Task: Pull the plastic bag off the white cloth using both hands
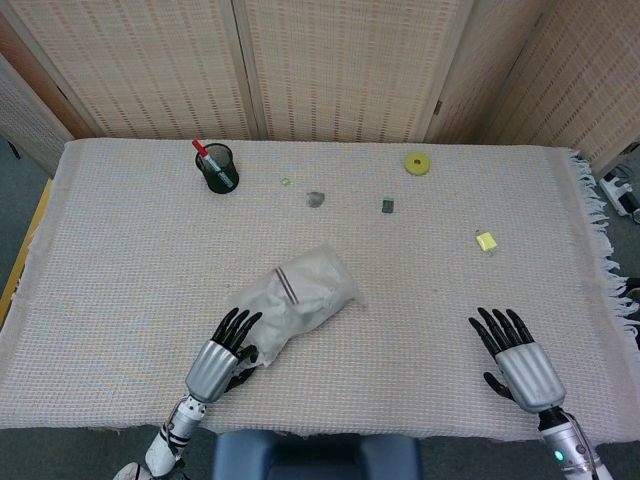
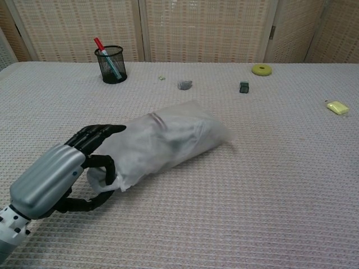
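A translucent plastic bag [image 1: 303, 292] with the white cloth inside lies slanted near the table's middle; in the chest view the bag [image 2: 168, 140] looks full and closed at its far end. My left hand [image 1: 224, 352] is at the bag's near end. Seen from the chest, the left hand [image 2: 67, 171] rests its fingers over that end, and the thumb and a curled finger pinch the bag's loose corner [image 2: 104, 178]. My right hand [image 1: 517, 357] hovers over the table far to the right, fingers spread and holding nothing. It appears only in the head view.
At the back stand a black mesh cup [image 1: 218, 167] with a red pen, a grey lump [image 1: 316, 199], a small dark block [image 1: 387, 206] and a yellow ring [image 1: 417, 163]. A yellow block [image 1: 486, 240] lies right. Folding screens close off the far edge.
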Available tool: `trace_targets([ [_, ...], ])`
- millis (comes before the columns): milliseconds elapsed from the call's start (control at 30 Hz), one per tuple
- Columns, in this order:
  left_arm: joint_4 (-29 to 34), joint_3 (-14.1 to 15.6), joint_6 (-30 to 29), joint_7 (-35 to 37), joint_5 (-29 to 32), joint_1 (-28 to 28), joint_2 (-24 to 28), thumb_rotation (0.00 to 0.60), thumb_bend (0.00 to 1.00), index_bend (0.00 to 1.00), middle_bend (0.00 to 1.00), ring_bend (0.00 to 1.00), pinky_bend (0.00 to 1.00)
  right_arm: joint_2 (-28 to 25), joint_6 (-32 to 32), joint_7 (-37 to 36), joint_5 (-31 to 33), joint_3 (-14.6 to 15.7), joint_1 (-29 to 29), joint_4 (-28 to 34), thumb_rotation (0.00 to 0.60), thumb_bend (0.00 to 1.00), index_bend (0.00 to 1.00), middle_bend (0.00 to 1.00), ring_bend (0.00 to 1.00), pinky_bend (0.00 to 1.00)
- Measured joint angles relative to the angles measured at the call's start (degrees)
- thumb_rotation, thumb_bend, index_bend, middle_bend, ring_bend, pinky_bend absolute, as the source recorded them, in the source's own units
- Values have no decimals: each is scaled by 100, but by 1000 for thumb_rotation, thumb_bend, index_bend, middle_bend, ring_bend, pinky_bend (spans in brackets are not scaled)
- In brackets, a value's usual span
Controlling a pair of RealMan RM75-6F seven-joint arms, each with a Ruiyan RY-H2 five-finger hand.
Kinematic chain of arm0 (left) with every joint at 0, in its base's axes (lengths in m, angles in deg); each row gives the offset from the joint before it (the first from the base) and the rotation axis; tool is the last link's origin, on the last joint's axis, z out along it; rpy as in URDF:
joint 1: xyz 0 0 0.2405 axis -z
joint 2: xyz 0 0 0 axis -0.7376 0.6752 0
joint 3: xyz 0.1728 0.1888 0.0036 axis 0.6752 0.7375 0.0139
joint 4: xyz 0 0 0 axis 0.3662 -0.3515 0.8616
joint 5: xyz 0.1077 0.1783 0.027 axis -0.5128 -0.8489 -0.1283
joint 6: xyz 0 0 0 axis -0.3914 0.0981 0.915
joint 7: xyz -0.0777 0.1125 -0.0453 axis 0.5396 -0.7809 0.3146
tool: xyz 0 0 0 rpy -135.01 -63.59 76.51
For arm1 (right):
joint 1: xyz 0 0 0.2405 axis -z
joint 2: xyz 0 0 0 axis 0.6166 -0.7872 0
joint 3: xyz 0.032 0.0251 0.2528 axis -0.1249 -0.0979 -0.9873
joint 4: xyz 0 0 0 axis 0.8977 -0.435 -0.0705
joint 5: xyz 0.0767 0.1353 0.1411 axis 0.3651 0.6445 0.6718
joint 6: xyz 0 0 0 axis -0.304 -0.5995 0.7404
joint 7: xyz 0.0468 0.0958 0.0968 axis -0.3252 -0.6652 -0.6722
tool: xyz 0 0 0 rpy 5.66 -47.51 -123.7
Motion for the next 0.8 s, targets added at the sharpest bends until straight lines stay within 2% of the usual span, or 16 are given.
trace_targets([
  [167,130,-4,61,-122,25,60,26,600,614,727,109,0,92,677,-146,-560,64,-224,-275,-634,600,348,349,1,0,0],
  [300,156,-46,117,-96,91,96,64,600,613,727,110,0,92,1371,-230,-923,119,-422,-529,-1214,600,374,435,38,0,0],
  [600,177,-135,184,-46,192,207,169,600,611,727,111,0,92,2994,-392,-1446,312,-883,-1172,-2372,600,374,446,45,0,0],
  [800,246,-169,190,-52,232,258,261,600,611,727,111,0,92,3766,-566,-1513,658,-1290,-1642,-2907,600,373,440,43,0,0],
])
